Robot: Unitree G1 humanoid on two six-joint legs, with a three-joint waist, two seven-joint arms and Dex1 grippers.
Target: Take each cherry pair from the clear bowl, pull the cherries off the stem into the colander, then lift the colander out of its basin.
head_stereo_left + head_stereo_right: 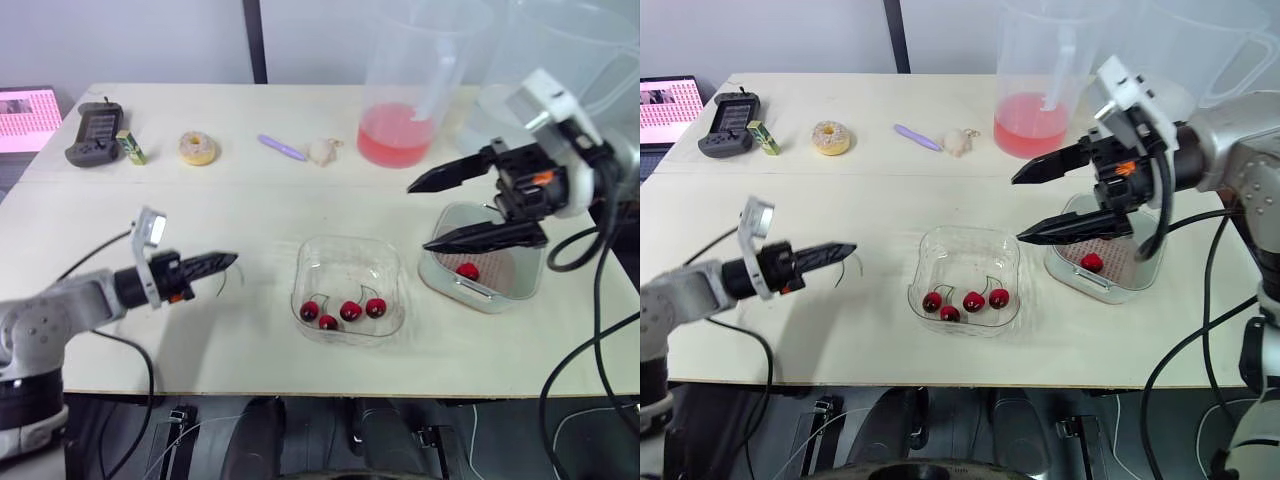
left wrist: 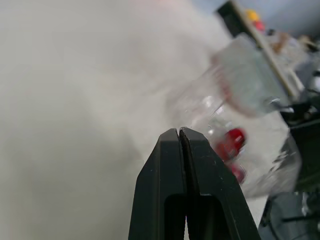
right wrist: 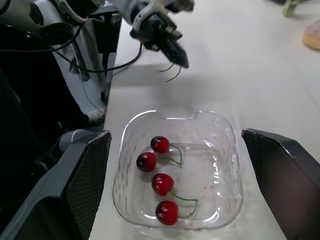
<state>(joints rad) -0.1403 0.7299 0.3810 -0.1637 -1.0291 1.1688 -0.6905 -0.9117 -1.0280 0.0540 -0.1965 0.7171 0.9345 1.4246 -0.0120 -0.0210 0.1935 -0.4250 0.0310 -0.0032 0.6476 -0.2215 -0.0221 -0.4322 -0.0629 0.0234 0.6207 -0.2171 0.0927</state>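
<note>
The clear bowl (image 1: 350, 243) sits at the table's front middle with two cherry pairs (image 1: 340, 312) in it, their stems still on. To its right a brownish colander (image 1: 508, 268) rests in a white basin (image 1: 437, 279) and holds one red cherry (image 1: 467, 270). My right gripper (image 1: 418, 217) hangs open above the basin's left edge, fingers spread wide and pointing left over the bowl. Left of the bowl, my left gripper (image 1: 228, 262) is shut on a thin bare stem (image 1: 222, 287) that dangles from its tips just above the table.
Along the back stand a clear pitcher of pink liquid (image 1: 398, 130), a purple pen (image 1: 282, 147), a pale garlic-like lump (image 1: 323, 150), a doughnut (image 1: 197, 148), a small green box (image 1: 131, 147) and a dark handheld console (image 1: 93, 132). A laptop (image 1: 25, 115) sits far left.
</note>
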